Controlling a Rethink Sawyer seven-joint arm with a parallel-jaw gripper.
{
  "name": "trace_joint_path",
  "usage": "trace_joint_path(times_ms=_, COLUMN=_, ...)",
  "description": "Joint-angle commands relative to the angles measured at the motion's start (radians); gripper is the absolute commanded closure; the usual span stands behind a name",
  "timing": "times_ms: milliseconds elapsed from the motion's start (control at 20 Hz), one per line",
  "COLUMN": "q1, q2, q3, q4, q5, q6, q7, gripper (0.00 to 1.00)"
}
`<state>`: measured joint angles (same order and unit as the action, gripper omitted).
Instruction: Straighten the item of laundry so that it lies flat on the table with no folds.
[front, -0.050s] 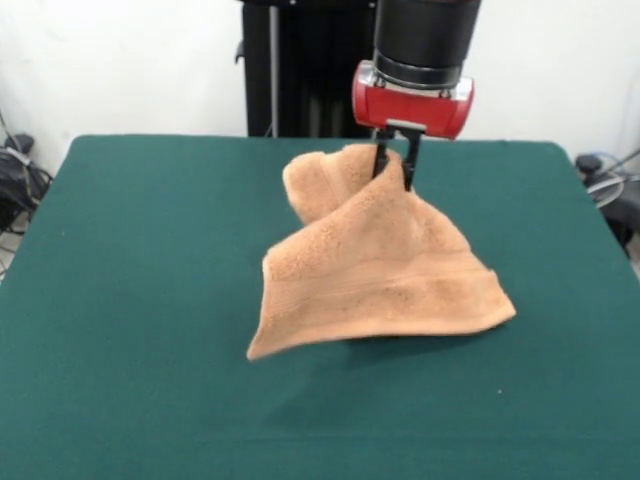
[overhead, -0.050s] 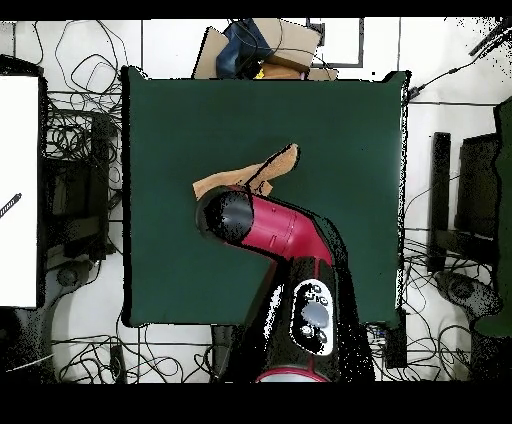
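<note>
Towel (front, -0.050s: 375, 270) draped from pinching gripper (front, -0.050s: 393, 172), above table (front, -0.050s: 140, 300).

Looks like a robotics lab or test room. Shown by a large rectangular table topped with dark green felt-like cloth (front, -0.050s: 130, 300), set against a plain white wall (front, -0.050s: 130, 60) on a pale tiled floor (overhead, -0.050s: 440, 110). Ringed with tangled black cables (overhead, -0.050s: 75, 130) and dark equipment boxes (overhead, -0.050s: 470, 190). Served by a red and black robot arm (overhead, -0.050s: 290, 235) on a black pedestal (front, -0.050s: 300, 70).
</note>
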<state>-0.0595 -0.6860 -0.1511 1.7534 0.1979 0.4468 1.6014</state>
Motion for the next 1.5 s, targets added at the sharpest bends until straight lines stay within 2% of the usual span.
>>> trace_joint_path(times_ms=50, q1=0.008, q2=-0.005, q3=0.008, q4=-0.056, q5=-0.044, q6=0.104, q7=0.121, gripper=0.0)
trace_joint_path(times_ms=550, q1=-0.004, q2=-0.003, q3=0.029, q4=-0.037, q5=-0.044, q6=0.073, q7=0.114, gripper=0.0)
trace_joint_path(times_ms=950, q1=-0.016, q2=0.096, q3=0.06, q4=-0.058, q5=-0.051, q6=-0.04, q7=0.115, gripper=0.0)
trace_joint_path(times_ms=1500, q1=0.008, q2=0.2, q3=0.062, q4=-0.141, q5=-0.02, q6=-0.082, q7=0.154, gripper=0.0)
